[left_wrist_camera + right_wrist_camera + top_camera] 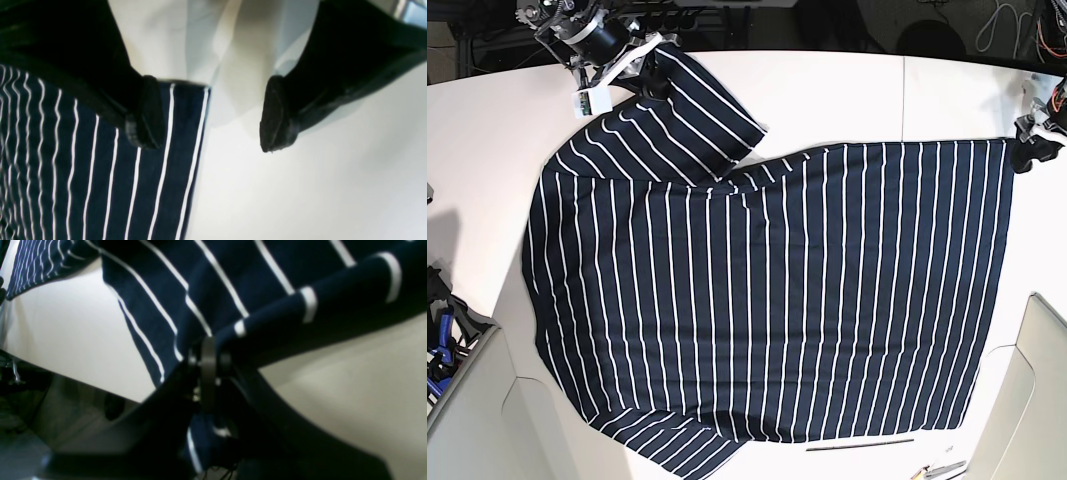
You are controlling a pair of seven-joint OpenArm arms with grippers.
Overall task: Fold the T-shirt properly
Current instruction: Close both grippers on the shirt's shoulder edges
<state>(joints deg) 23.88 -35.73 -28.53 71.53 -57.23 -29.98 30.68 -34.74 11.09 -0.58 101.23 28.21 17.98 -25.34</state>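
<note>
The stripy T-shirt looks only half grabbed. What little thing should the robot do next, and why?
Probably close the left gripper on the T-shirt corner. Its fingers stand wide open astride the hem edge, one over the cloth, one over the bare white table, holding nothing. The right gripper is already shut on cloth at the sleeve end, so both ends would then be held.

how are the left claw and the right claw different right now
The left claw is open and holds nothing; the right claw is shut on the shirt. The left claw sits at the shirt's corner over the table; the right claw has just closed by a sleeve and is holding still. Both are at the shirt's far edge.
</note>
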